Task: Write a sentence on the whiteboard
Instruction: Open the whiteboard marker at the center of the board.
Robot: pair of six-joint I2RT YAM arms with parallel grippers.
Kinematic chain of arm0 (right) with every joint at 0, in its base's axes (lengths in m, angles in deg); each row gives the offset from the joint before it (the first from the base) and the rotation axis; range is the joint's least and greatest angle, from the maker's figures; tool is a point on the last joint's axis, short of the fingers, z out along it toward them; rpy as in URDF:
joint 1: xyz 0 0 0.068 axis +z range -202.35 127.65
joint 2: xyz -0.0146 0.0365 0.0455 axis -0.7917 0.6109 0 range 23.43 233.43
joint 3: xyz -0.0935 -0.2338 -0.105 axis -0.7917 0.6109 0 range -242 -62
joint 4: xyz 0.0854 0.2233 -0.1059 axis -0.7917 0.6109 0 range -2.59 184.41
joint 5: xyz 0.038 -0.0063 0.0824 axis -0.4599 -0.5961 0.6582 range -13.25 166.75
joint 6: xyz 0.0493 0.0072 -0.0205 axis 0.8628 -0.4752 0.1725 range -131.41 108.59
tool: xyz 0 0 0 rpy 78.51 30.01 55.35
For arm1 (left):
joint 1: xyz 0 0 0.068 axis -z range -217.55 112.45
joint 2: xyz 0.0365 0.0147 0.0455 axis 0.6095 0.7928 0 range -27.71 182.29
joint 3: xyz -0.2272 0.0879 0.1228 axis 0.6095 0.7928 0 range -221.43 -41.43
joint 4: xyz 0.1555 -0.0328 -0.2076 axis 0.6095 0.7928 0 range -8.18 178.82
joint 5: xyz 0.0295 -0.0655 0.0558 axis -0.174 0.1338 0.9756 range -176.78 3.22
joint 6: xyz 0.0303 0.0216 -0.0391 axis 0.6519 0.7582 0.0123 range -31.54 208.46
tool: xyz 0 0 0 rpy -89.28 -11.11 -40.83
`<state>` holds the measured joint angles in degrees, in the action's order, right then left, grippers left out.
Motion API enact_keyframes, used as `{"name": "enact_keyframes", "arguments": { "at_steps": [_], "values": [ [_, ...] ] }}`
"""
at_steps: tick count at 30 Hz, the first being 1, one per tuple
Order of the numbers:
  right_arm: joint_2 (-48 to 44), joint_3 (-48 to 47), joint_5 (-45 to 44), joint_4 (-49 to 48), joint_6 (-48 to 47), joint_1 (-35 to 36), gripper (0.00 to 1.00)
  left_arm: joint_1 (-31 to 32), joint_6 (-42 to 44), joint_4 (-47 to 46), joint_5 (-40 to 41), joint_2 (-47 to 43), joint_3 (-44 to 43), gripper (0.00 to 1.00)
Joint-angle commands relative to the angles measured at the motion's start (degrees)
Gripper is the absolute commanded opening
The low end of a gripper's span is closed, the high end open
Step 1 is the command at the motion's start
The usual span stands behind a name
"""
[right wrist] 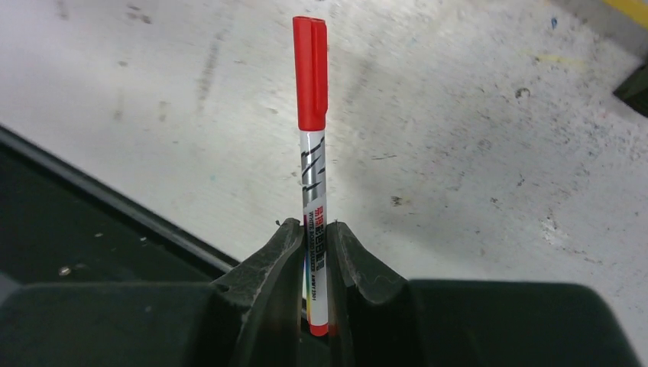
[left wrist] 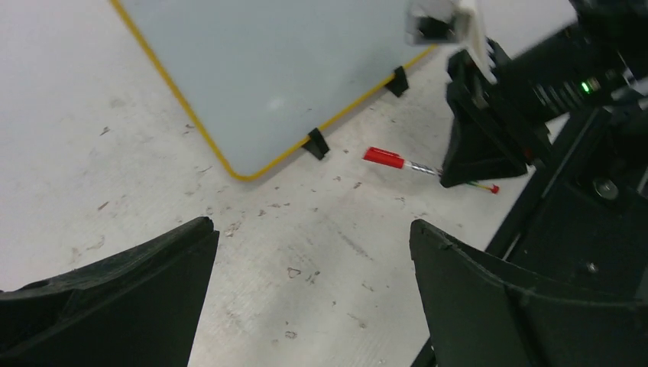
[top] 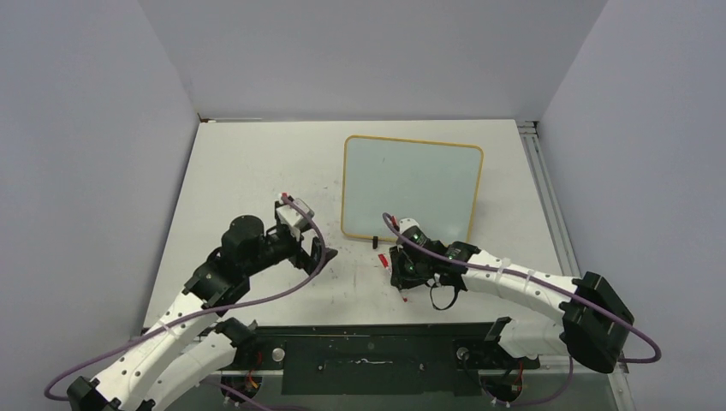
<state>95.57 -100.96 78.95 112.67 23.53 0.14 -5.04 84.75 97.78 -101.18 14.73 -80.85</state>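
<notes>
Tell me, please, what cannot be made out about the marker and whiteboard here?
Right wrist: the tip of the marker is hidden under its red cap; the barrel print is too small to read.
Top external: the right hand covers most of the marker.
Left wrist: the whiteboard is cut off by the top edge.

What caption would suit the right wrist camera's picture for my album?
Right gripper closed on a capped red marker, scuffed white table behind.

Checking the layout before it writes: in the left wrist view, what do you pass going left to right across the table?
whiteboard → marker → right gripper, shut on the marker.
</notes>
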Motion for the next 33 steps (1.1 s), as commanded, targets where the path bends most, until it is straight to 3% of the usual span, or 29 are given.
{"name": "enact_keyframes", "arguments": {
  "at_steps": [1, 9, 17, 19, 26, 33],
  "values": [
    [-3.3, -7.8, 12.4, 7.6, -5.1, -3.8, 0.05, 7.5, 6.8, -6.5, -4.5, -5.2, 3.3, 0.97],
    [-2.0, -17.0, 32.2, 23.3, -12.7, -7.5, 0.05, 26.3, 13.4, -4.1, 8.5, -9.7, 6.8, 0.98],
    [-2.1, -17.0, 46.2, 28.5, -14.6, -7.2, 0.05, 43.0, 16.9, -1.6, 18.3, -6.3, 7.2, 0.99],
    [-1.9, -17.4, 48.8, 29.6, -15.2, -6.9, 0.05, 45.4, 17.4, -1.6, 19.8, -4.9, 7.3, 1.00],
    [0.3, -19.9, 52.0, 31.6, -16.7, -3.6, 0.05, 52.0, 19.3, -1.2, 26.2, 0.8, 6.3, 0.85],
    [2.7, -20.4, 54.6, 28.0, -15.9, -2.4, 0.05, 53.8, 19.2, -2.0, 28.0, 2.2, 6.7, 0.75]
  ]
}}
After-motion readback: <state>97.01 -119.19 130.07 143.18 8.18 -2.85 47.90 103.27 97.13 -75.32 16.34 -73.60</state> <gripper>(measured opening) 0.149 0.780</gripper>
